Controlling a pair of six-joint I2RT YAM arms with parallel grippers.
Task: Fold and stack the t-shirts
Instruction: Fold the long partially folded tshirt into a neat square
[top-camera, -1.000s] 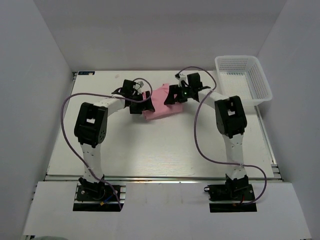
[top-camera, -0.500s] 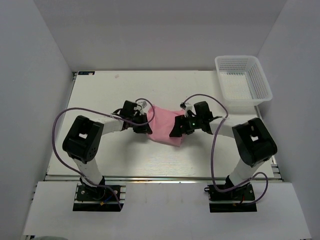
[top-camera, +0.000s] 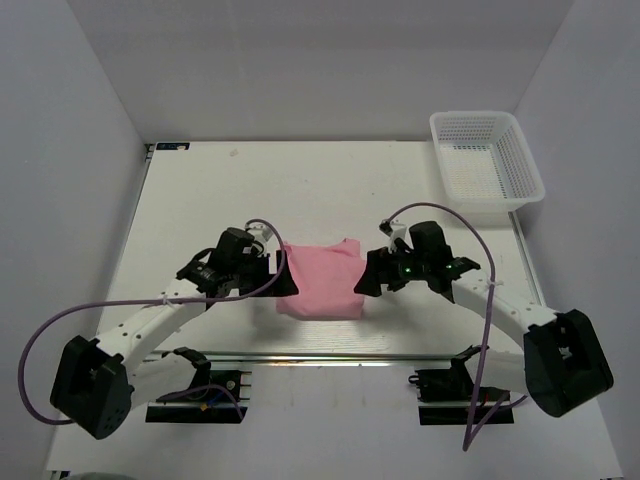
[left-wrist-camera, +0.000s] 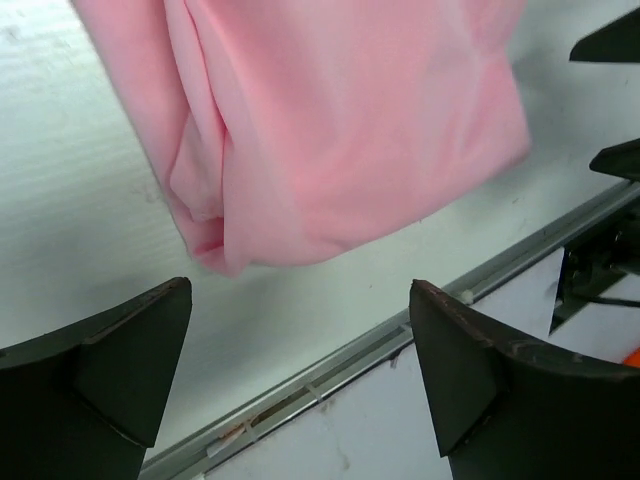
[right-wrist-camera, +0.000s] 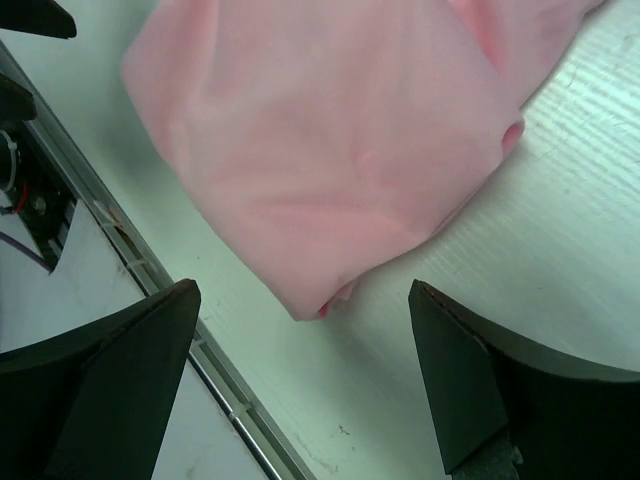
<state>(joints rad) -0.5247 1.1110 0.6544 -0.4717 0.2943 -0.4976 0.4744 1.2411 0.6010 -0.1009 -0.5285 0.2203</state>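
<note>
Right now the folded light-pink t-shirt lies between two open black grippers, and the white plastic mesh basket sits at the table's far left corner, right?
No: the white plastic mesh basket sits at the far right corner of the table, as the top external view shows. The folded light-pink t-shirt does lie between the open left gripper and right gripper.

Soft matt pink cloth t-shirt (top-camera: 318, 292), matt white faintly grained table (top-camera: 300, 190), perhaps painted wood, plastic mesh basket (top-camera: 488, 208).

t-shirt (left-wrist-camera: 330, 130), top edge off-frame
</note>
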